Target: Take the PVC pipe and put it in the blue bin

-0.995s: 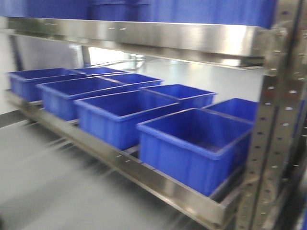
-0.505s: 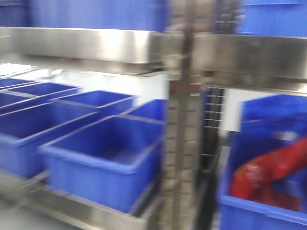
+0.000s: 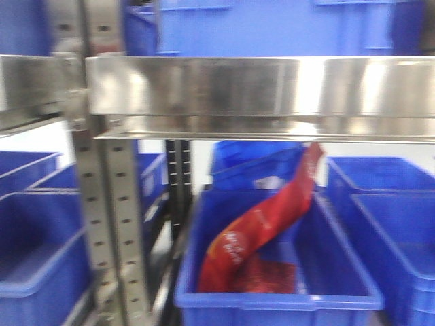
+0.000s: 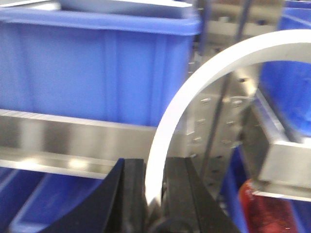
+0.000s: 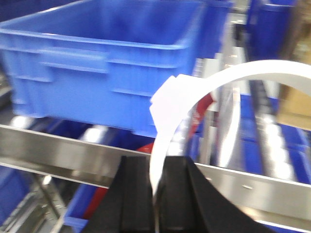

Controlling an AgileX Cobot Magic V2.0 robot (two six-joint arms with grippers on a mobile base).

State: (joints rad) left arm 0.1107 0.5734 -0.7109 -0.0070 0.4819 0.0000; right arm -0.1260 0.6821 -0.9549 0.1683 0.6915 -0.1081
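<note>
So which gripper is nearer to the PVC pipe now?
I can't tell. The left gripper holds no pipe, the white arc that rises between its fingers is a strip fixed to it, and the right gripper holds no pipe either.

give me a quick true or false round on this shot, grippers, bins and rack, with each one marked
1. The left gripper is shut on the PVC pipe. False: it holds no pipe.
2. The right gripper is open and empty. False: it is empty, but shut.
3. The middle blue bin in the front view holds a red bag. True.
4. The rack shelf is wooden. False: it is shiny metal.
5. The red bag lies flat on the bin floor. False: it leans up toward the back rim.
</note>
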